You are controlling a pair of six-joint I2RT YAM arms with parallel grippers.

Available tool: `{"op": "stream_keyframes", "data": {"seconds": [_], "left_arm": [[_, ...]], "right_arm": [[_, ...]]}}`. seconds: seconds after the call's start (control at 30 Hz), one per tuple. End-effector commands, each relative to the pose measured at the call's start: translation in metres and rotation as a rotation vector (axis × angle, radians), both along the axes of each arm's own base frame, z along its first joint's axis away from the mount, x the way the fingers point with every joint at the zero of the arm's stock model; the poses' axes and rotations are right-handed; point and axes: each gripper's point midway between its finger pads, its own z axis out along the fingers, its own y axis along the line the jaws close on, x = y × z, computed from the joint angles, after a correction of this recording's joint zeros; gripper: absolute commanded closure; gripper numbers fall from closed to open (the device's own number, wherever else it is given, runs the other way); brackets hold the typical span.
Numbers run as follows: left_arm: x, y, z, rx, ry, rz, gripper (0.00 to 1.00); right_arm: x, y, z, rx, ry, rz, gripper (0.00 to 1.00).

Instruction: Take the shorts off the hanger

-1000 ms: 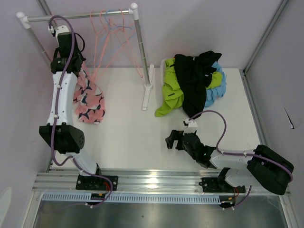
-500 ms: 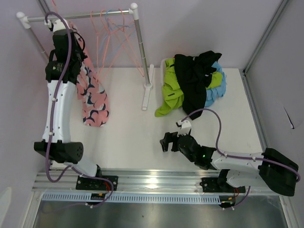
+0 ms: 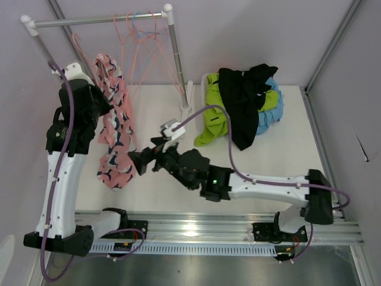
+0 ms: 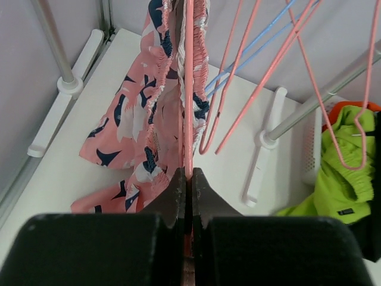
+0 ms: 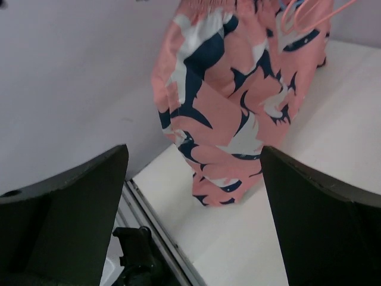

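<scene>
The pink shorts with dark-blue shapes hang from a pink wire hanger. My left gripper is shut on that hanger's wire and holds it in front of the rail, with the shorts' hem hanging clear of the table. My right gripper is open, its jaws wide apart, right beside the lower part of the shorts and not touching them. Black, lime green and light blue shorts lie piled at the back right. An orange bit shows there in the left wrist view.
The clothes rail carries several empty pink and blue hangers. Its right post stands on a white foot. A white basket holds the pile. The aluminium frame rail runs along the near edge.
My left arm has drawn the hanger and pink shorts away from the rail. My right arm has swung left across the table, open, up to the shorts' lower part.
</scene>
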Motion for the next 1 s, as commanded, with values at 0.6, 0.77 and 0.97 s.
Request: {"op": "stream_keyframes", "data": {"seconds": [0.6, 0.77, 0.97], "left_arm": [[-0.055, -0.024, 0.049, -0.102, -0.142, -0.145, 1.00], [-0.060, -0.023, 0.056, -0.104, -0.163, -0.143, 1.00], [-0.059, -0.011, 0.075, -0.052, -0.195, -0.095, 1.00]], "right_arm": [[0.023, 0.109, -0.041, 0.012, -0.039, -0.117, 0.20], [0.014, 0.115, -0.072, -0.038, 0.002, -0.087, 1.00], [-0.040, 0.097, -0.142, -0.177, 0.048, -0.024, 1.00]]}}
